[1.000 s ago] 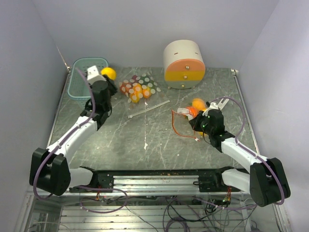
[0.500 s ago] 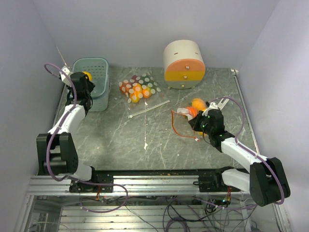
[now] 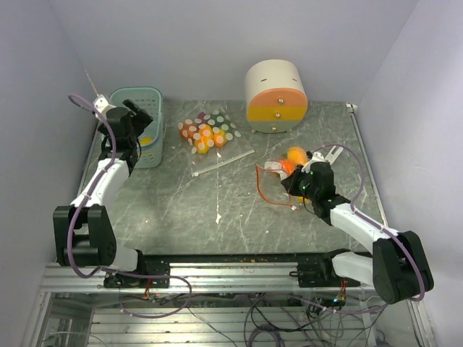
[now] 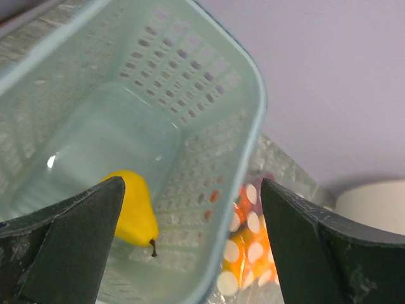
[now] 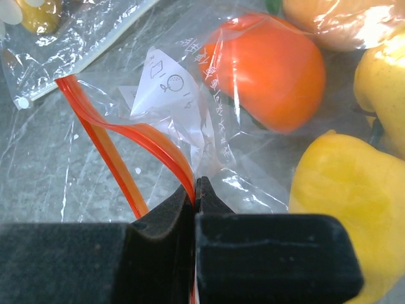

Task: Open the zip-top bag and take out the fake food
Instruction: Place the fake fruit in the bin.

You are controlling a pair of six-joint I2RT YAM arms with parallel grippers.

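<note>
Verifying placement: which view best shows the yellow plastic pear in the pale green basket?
Left wrist: the yellow plastic pear lies close-up on the basket floor. Top external shows a yellow speck; right wrist misses it.

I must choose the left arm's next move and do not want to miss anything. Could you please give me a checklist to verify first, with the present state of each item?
1. Yellow pear lies inside the basket: ok.
2. Left claw is open, with nothing between its fingers: ok.
3. Right claw is shut on the edge of the zip-top bag, at the orange zip strip: ok.
4. Bag mouth is open wide enough for the left claw to enter: cannot tell.
5. Bag is emptied of fake food: not ok; the orange fruit is inside it.
</note>
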